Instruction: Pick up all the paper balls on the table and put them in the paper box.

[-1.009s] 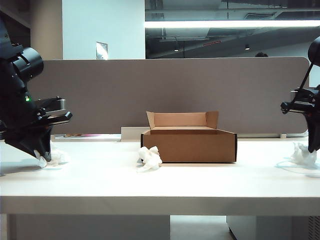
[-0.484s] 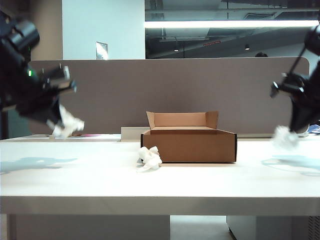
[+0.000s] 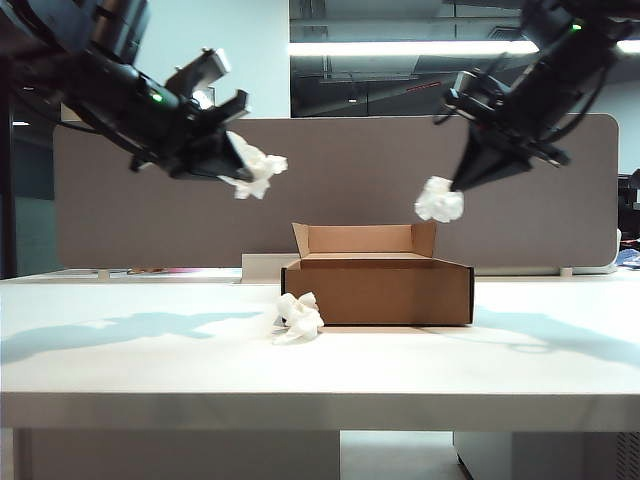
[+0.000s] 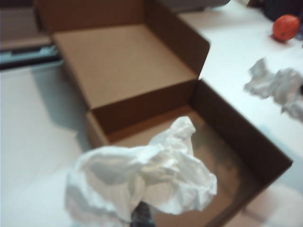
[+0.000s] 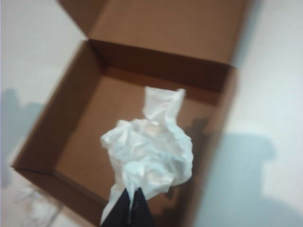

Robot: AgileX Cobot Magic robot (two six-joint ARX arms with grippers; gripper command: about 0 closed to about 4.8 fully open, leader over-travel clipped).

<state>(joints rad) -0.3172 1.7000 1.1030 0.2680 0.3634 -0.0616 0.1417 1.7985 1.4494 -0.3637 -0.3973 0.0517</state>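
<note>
A: What kind of place is this?
B: It looks like an office. A wide white table [image 3: 320,370] stands against a grey fabric divider panel [image 3: 340,180], and behind it a long ceiling light strip [image 3: 440,47] hangs under exposed dark pipes.

Wide white table [image 3: 150,370], thick front edge. Brown paper box [image 3: 378,290] sits mid-table, toward rear edge, flaps upright at back. One crumpled paper ball [image 3: 299,317] lies on tabletop just beside box's left front corner, possibly touching it. Arm shadows fall across surface.
</note>
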